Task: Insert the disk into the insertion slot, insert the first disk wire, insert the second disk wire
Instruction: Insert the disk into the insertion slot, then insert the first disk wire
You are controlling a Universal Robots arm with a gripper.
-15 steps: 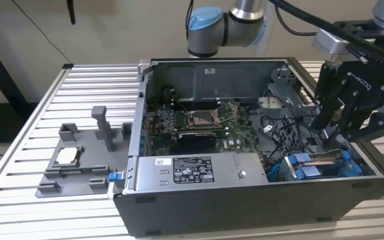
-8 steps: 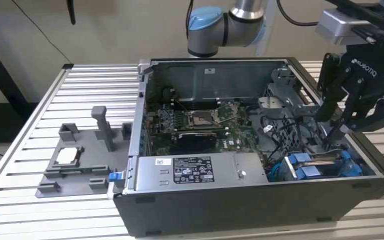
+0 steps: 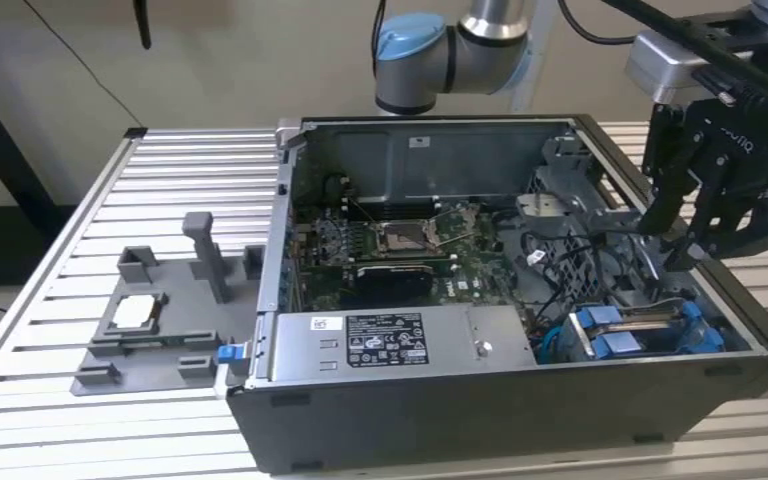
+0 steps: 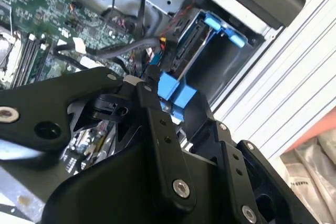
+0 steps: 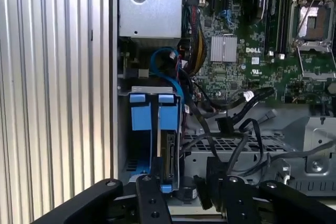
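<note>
The disk [image 3: 644, 318] sits in the insertion slot [image 3: 738, 338], the dark metal cage at the open computer case's corner on the exterior view's right. Blue carrier tabs [image 5: 167, 111] frame it, and in the first wrist view the disk [image 5: 169, 156] shows edge-on. My gripper [image 3: 684, 235] hangs open just above the cage, with one black finger [image 5: 151, 198] over the disk's carrier. Loose black disk wires [image 5: 231, 106] with a white-tipped plug [image 5: 247, 95] lie across the case floor beside the cage. In the second wrist view my gripper [image 4: 176, 103] stands over a blue tab [image 4: 177, 94].
A silver labelled power-supply box [image 3: 371, 340] lies along the case's front. The green motherboard [image 3: 398, 240] fills the middle. A grey fixture tray [image 3: 157, 320] with upright posts stands on the slatted table [image 3: 77, 240] at the exterior view's left. The arm's blue joint [image 3: 411, 45] hangs behind the case.
</note>
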